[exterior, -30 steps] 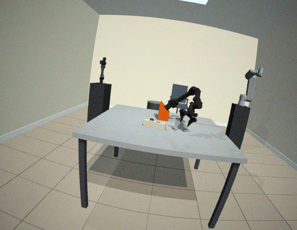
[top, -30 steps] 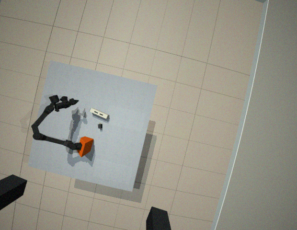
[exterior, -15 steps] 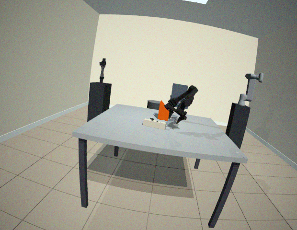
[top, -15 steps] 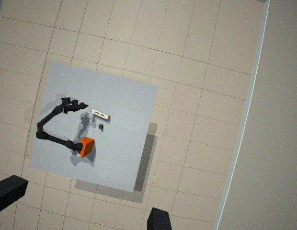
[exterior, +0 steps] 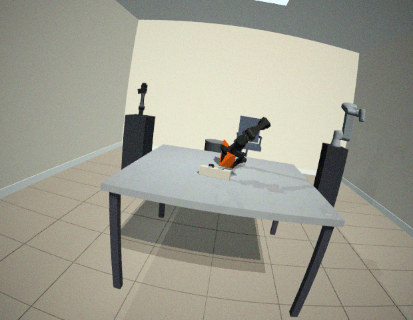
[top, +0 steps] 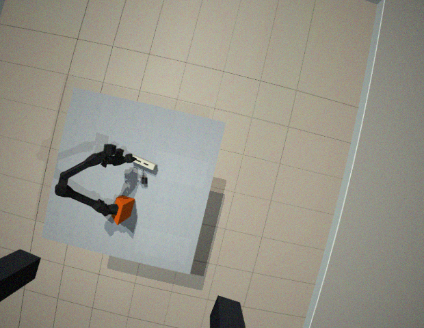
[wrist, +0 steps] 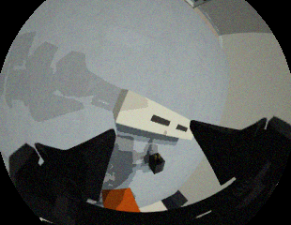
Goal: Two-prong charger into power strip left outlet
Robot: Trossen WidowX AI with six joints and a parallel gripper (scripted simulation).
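The cream power strip [top: 151, 165] [exterior: 214, 173] [wrist: 136, 110] lies on the table, with two dark outlets showing on its top. The small black charger [top: 144, 180] [exterior: 211, 165] [wrist: 157, 163] sits on the table beside the strip, on the side toward the arm's base. Its prongs are too small to make out clearly. My gripper [top: 130, 158] [exterior: 232, 155] [wrist: 153, 129] is open and empty, above the table by the strip. In the wrist view the right fingertip overlaps the outlet end of the strip, and the charger shows between the fingers.
The orange block [top: 124, 208] [exterior: 228, 161] [wrist: 119, 200] stands at the arm's base, on the charger's side of the strip. The grey table [top: 184, 141] [exterior: 172, 193] has its edges in view. Two dark pedestals [exterior: 137, 137] [exterior: 329, 172] with other arms and a chair [exterior: 250, 124] stand beyond it.
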